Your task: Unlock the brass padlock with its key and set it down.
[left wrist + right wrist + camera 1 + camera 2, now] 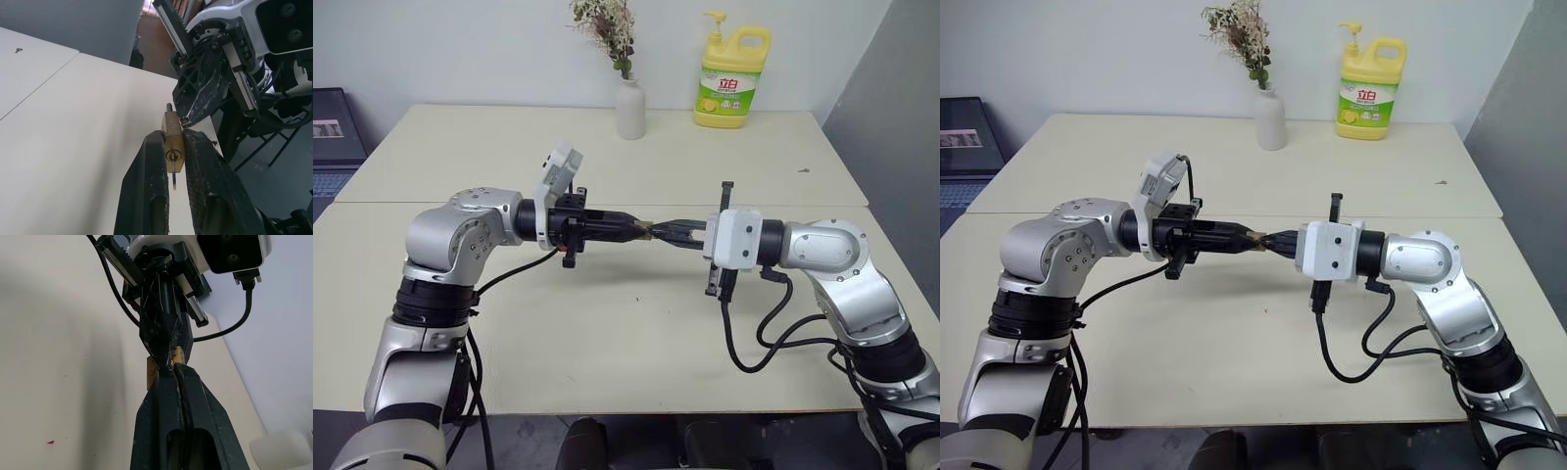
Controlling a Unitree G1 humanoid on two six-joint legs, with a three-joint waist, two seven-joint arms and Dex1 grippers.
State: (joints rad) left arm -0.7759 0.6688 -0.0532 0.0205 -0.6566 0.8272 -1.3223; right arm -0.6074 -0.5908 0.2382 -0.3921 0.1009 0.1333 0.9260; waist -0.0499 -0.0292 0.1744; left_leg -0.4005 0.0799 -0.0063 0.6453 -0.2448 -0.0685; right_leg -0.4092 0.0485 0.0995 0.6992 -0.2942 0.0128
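Observation:
The brass padlock (172,139) hangs in the air above the middle of the table. My left gripper (641,230) is shut on its body, one black finger on each side. A keyhole faces the left wrist camera, and the thin key (173,178) sticks out of it between the fingers. My right gripper (171,368) comes from the opposite side, level, with its fingers closed at the padlock's shackle end (168,106). Its tips touch the brass there. The shackle itself is mostly hidden by those tips.
The cream table (607,343) lies below both arms, with a seam across its middle. At the back stand a white vase of dried flowers (629,108) and a yellow detergent bottle (732,83). A laptop (333,137) sits off the left edge.

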